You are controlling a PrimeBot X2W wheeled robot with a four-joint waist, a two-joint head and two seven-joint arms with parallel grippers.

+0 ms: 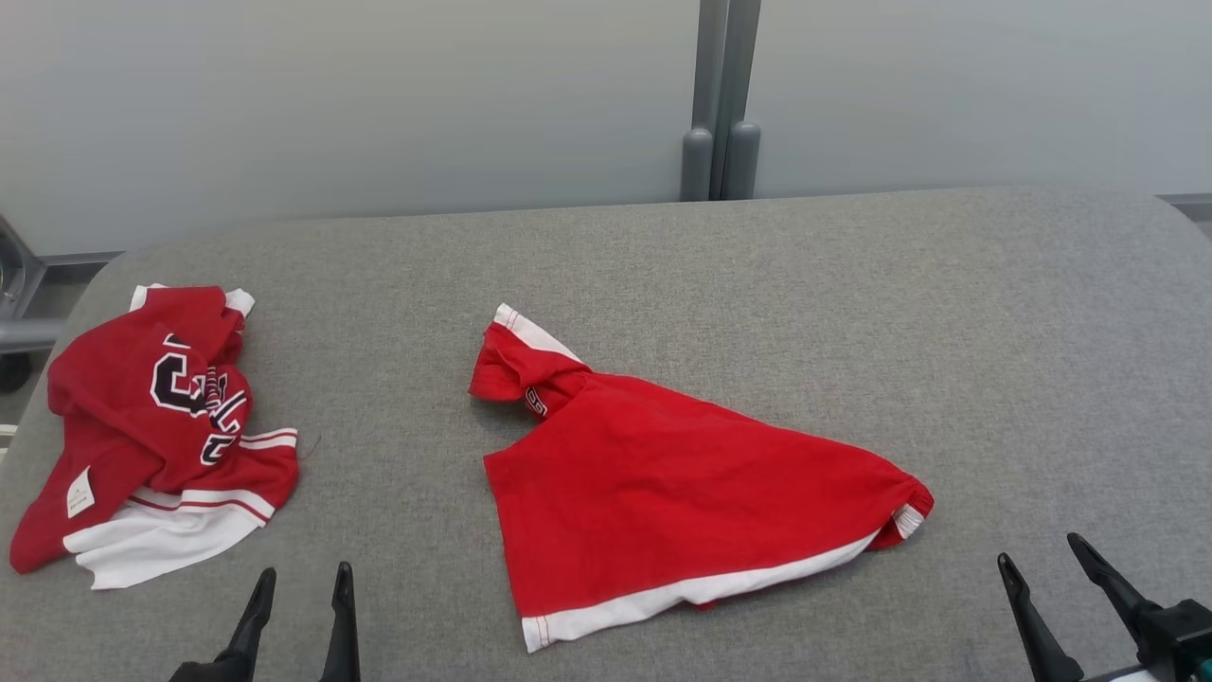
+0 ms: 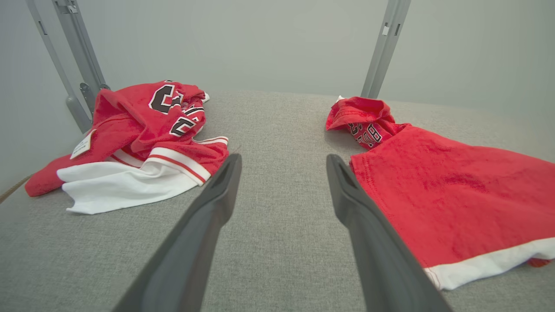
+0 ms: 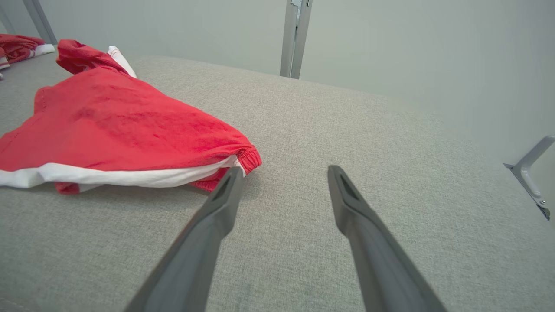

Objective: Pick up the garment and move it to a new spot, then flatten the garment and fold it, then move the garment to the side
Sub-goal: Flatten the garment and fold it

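Beside the rumpled garment (image 1: 663, 493), left gripper (image 1: 306, 568) and right gripper (image 1: 1037, 547) stand open, empty; we judge folding not begun.

Crumpled red jersey (image 1: 123, 407), left of spread red garment (image 1: 663, 483):
- big black numeral (image 1: 175, 379), white outline, folded over; looks like part of 3
- smaller block lettering (image 1: 222, 417) beside numeral, creased, not readable
- white tag (image 1: 80, 493) on side away from spread red garment; print too small to read

Spread red garment:
- black-and-white characters (image 2: 366, 132) at its bunched far-left corner, half hidden in fold, unreadable
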